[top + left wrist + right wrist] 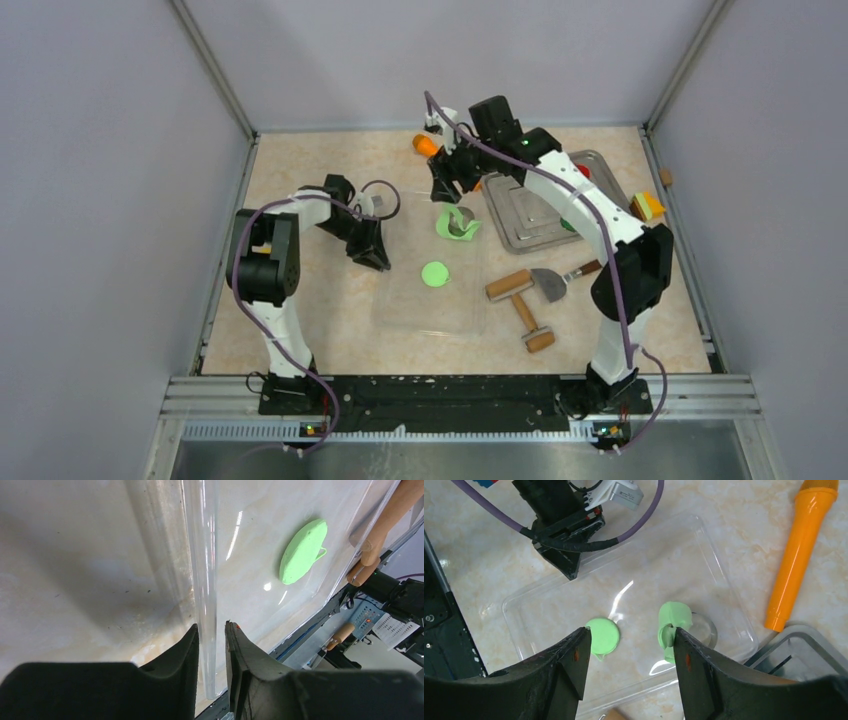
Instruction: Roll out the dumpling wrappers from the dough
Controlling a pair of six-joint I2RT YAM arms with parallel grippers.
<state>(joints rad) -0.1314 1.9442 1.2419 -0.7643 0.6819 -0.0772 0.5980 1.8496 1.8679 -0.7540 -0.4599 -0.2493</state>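
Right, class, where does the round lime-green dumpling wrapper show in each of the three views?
Top external: the dumpling wrapper lies near the centre, on the clear tray.
Left wrist: upper right, seen aslant as an oval.
Right wrist: lower middle, left of centre.
Shared landmark: the clear tray beneath it in every view.

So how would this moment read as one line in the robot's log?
left gripper: slightly open around clear tray rim | right gripper: open, above dough | wrapper: one disc flat in tray
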